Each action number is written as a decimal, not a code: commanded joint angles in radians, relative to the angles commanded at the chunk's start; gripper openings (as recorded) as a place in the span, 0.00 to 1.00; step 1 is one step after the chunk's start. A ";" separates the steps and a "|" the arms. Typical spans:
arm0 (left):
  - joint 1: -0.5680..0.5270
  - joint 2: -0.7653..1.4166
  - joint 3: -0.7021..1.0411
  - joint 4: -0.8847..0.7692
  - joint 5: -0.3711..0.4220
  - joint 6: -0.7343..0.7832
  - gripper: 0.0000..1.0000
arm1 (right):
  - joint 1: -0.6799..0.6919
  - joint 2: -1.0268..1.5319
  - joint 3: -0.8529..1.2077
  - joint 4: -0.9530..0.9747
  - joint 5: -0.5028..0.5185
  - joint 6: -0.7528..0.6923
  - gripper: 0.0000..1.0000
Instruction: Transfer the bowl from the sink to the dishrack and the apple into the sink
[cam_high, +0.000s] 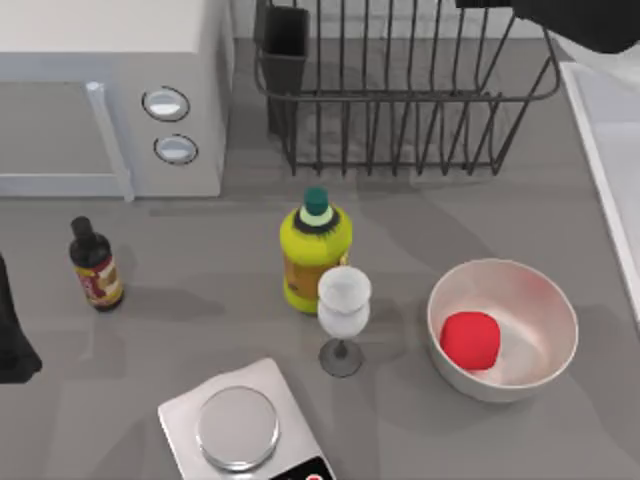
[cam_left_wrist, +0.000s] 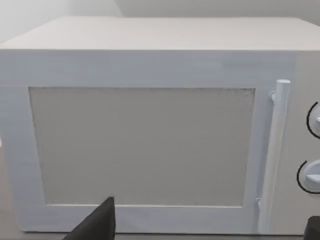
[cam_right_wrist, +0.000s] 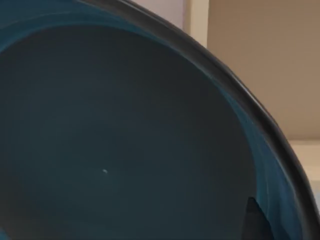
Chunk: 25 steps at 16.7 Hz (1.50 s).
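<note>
The teal-blue bowl (cam_right_wrist: 125, 140) sits right in front of the right wrist camera, tilted, with a beige wall behind its dark rim. My right gripper is shut on the bowl, and one dark fingertip (cam_right_wrist: 256, 220) lies inside it. My right arm (cam_high: 585, 20) hangs over the far right end of the black wire dishrack (cam_high: 400, 100). The red apple (cam_high: 470, 338) lies in a pale white bowl (cam_high: 545, 300) at the front right. The sink (cam_high: 612, 150) shows as a pale strip along the right edge. My left gripper (cam_left_wrist: 207, 235) is open, facing the microwave door.
A white microwave (cam_high: 110, 90) stands at the back left. A yellow bottle (cam_high: 315, 250) and a wine glass (cam_high: 343, 310) stand mid-table, a dark sauce bottle (cam_high: 96, 265) at the left, a kitchen scale (cam_high: 240, 425) at the front. The left arm (cam_high: 12, 335) is parked at the left edge.
</note>
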 joint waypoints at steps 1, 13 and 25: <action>0.000 0.000 0.000 0.000 0.000 0.000 1.00 | -0.007 0.020 -0.014 0.021 -0.007 0.000 0.00; 0.000 0.000 0.000 0.000 0.000 0.000 1.00 | -0.140 0.338 -0.279 0.661 -0.132 -0.006 0.00; 0.000 0.000 0.000 0.000 0.000 0.000 1.00 | -0.155 0.370 -0.310 0.695 -0.147 -0.006 0.45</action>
